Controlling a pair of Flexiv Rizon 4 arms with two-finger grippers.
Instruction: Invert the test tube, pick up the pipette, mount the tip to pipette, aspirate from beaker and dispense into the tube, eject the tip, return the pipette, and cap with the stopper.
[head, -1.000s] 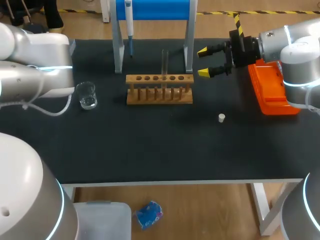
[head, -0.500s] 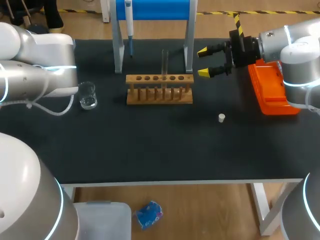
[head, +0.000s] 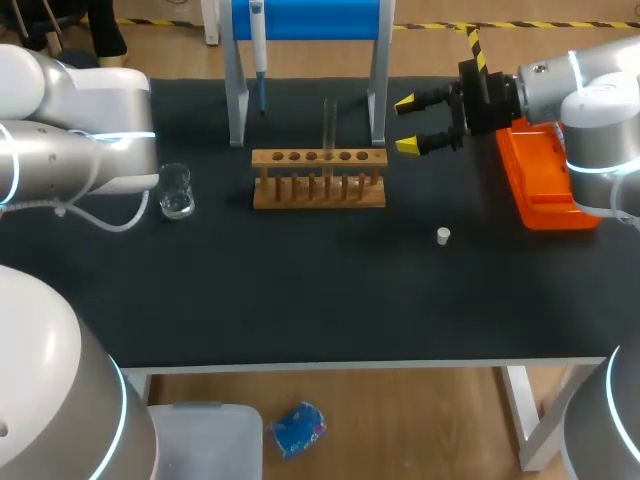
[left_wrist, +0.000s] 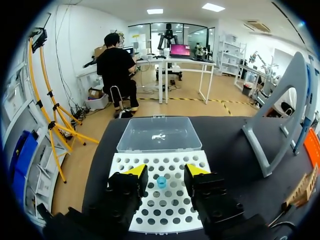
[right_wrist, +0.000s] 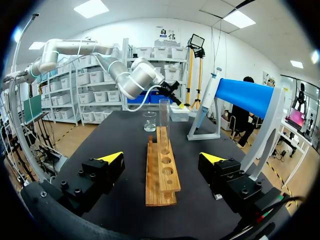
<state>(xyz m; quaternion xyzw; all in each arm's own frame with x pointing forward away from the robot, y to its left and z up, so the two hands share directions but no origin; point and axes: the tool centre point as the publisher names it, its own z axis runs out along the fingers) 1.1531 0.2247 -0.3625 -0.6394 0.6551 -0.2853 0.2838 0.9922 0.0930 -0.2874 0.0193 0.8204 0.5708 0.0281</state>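
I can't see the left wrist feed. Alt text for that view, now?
The left gripper is open above a white tip rack, with one blue tip standing in the rack between its fingers. A clear lid lies open beyond the rack; a grey stand leg rises beside it.

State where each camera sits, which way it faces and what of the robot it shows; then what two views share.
Head: above, behind the robot, looking down at the black table; left arm, right arm show.
Left wrist: faces the white perforated tip rack; open left end effector shows.
Right wrist: faces along the wooden test-tube rack; open right end effector shows.
Shared: head and right wrist both show that rack.
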